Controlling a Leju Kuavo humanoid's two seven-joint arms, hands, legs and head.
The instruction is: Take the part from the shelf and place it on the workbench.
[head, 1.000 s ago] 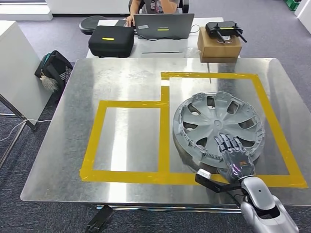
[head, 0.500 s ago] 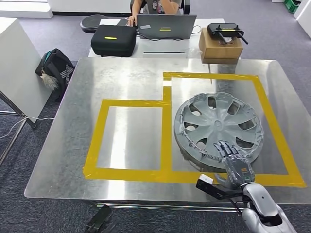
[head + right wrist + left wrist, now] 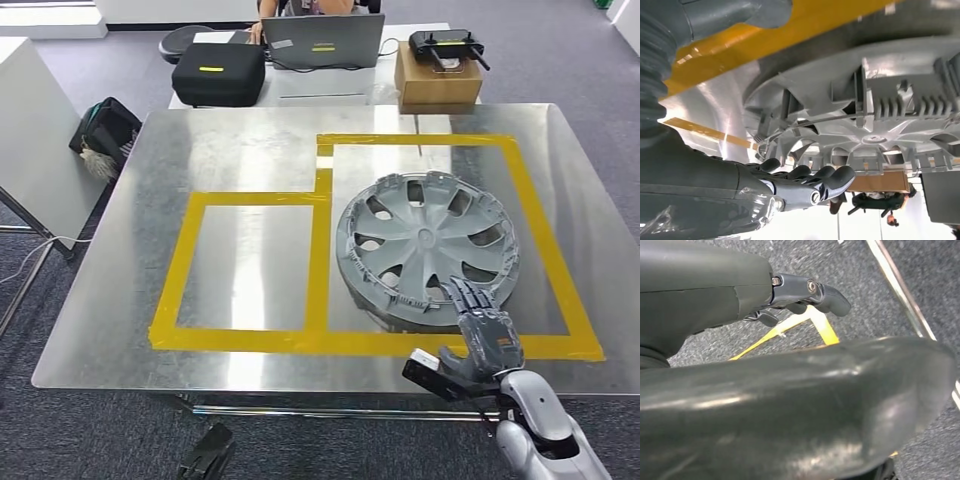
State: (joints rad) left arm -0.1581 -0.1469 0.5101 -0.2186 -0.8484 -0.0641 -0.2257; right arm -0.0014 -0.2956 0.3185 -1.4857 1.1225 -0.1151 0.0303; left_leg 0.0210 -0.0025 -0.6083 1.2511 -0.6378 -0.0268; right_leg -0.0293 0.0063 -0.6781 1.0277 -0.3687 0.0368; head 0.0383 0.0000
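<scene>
A grey hubcap (image 3: 426,240) lies flat on the metal workbench (image 3: 249,160), inside the larger of the yellow tape rectangles (image 3: 528,200). My right hand (image 3: 487,335) hovers at the hubcap's near rim with its fingers spread and nothing in them; the fingertips (image 3: 468,295) just overlap the rim. The right wrist view shows the hubcap's ribbed rim and spokes (image 3: 866,115) close ahead of my right hand (image 3: 791,185). My left hand (image 3: 810,290) hangs low over the grey carpet, a finger stretched out and holding nothing.
Behind the workbench stands a white desk with a black case (image 3: 217,72), a laptop (image 3: 323,42) and a cardboard box (image 3: 438,85) with a controller on top. A person (image 3: 302,8) sits there. A black bag (image 3: 106,130) and a white panel (image 3: 38,150) stand at left.
The camera has shifted, so the whole table sits a little to the left and higher. My right hand has drawn back from the hubcap's face toward the table's near edge.
</scene>
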